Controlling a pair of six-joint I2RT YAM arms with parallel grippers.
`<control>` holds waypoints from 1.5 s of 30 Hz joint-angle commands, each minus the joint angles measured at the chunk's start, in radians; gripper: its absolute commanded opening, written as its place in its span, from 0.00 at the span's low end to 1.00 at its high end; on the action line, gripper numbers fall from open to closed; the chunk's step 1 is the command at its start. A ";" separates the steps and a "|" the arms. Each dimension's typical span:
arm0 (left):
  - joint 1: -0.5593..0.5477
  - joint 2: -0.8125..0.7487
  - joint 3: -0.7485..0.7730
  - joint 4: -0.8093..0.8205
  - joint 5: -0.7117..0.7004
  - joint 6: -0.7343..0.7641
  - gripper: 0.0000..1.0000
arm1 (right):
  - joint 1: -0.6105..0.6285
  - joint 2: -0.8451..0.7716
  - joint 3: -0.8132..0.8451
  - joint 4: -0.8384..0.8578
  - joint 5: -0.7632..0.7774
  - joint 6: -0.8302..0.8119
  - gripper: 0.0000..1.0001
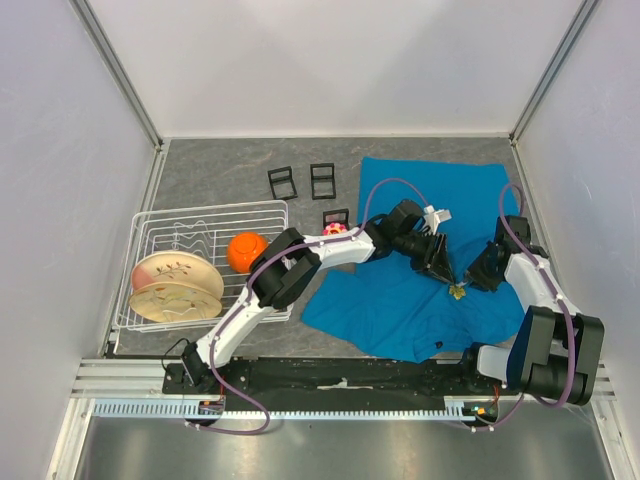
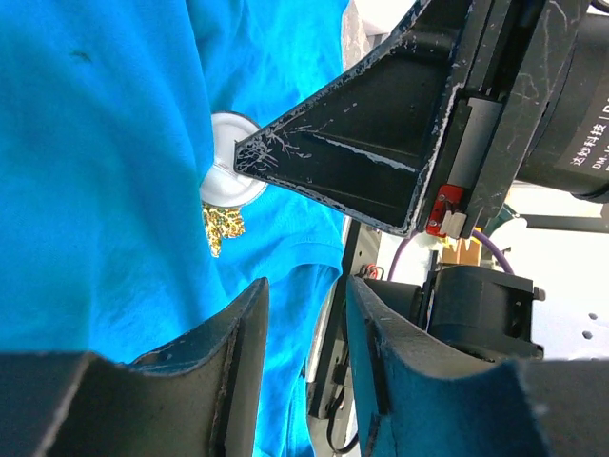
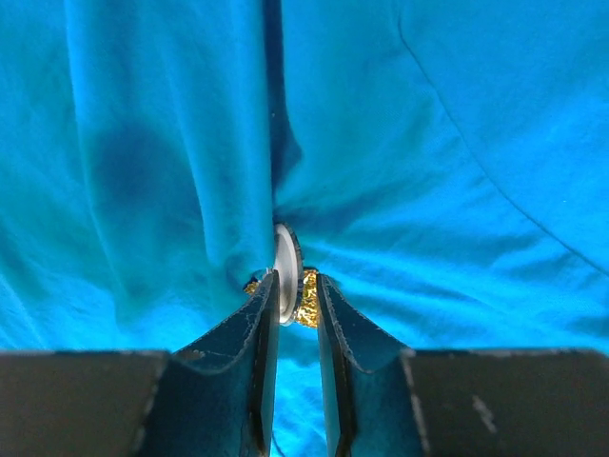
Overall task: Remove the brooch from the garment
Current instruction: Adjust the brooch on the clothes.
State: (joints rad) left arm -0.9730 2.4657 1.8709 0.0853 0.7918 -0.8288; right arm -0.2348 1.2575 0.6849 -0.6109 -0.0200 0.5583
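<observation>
Brooch [image 3: 288,262] looks small, rigid, light, seated in soft, bunching garment [image 3: 457,143]: take its disc edge-on; right gripper [image 3: 297,286] jaws straddle it, clamp undetermined; left gripper [image 2: 306,284] jaws apart.

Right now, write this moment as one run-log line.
left gripper open above garment | right gripper astride brooch, grip unclear | brooch attached to garment

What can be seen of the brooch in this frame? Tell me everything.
The brooch is small: a flat, silvery-white round disc with a glittery gold piece beside it. It sits on the teal garment, whose cloth puckers into folds around it. In the right wrist view the disc stands edge-on between the fingertips of the right tool; whether they pinch it is unclear.
</observation>
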 commanded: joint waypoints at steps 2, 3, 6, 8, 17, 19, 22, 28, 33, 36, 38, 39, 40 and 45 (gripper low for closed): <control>-0.004 0.027 0.059 0.033 0.041 -0.044 0.44 | -0.003 -0.035 0.005 -0.035 0.038 0.032 0.27; -0.007 0.029 0.062 0.033 0.043 -0.046 0.44 | -0.003 -0.035 0.001 -0.033 0.035 0.035 0.26; -0.010 0.032 0.066 0.034 0.046 -0.049 0.44 | -0.003 -0.030 -0.007 -0.035 0.032 0.049 0.25; -0.010 0.032 0.063 0.034 0.050 -0.046 0.44 | -0.003 -0.032 -0.005 -0.038 0.037 0.061 0.24; -0.012 0.033 0.065 0.031 0.052 -0.047 0.44 | -0.003 -0.021 -0.008 -0.079 0.046 0.086 0.14; -0.010 0.035 0.065 0.031 0.052 -0.049 0.44 | -0.003 -0.020 -0.004 -0.095 0.077 0.091 0.13; -0.012 0.041 0.071 0.033 0.052 -0.052 0.44 | -0.003 -0.012 -0.002 -0.095 0.109 0.098 0.13; -0.012 0.047 0.079 0.033 0.057 -0.053 0.44 | -0.003 0.037 0.025 -0.073 0.157 0.075 0.13; -0.015 0.053 0.077 0.031 0.058 -0.053 0.44 | -0.004 0.071 0.077 -0.062 0.215 0.020 0.15; -0.015 0.053 0.076 0.033 0.060 -0.053 0.44 | -0.009 0.085 0.087 -0.040 0.200 -0.006 0.18; -0.015 0.055 0.076 0.034 0.061 -0.055 0.44 | -0.011 0.100 0.087 -0.024 0.173 -0.015 0.21; -0.013 0.058 0.076 0.036 0.063 -0.055 0.44 | -0.009 0.106 0.090 -0.012 0.167 -0.015 0.23; -0.015 0.059 0.074 0.037 0.066 -0.056 0.44 | -0.011 0.114 0.090 -0.007 0.145 -0.021 0.25; -0.015 0.061 0.070 0.037 0.067 -0.053 0.44 | -0.020 0.123 0.107 0.005 0.143 -0.035 0.27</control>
State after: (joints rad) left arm -0.9798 2.5034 1.9057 0.0895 0.8169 -0.8490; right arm -0.2428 1.3769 0.7448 -0.6434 0.1207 0.5484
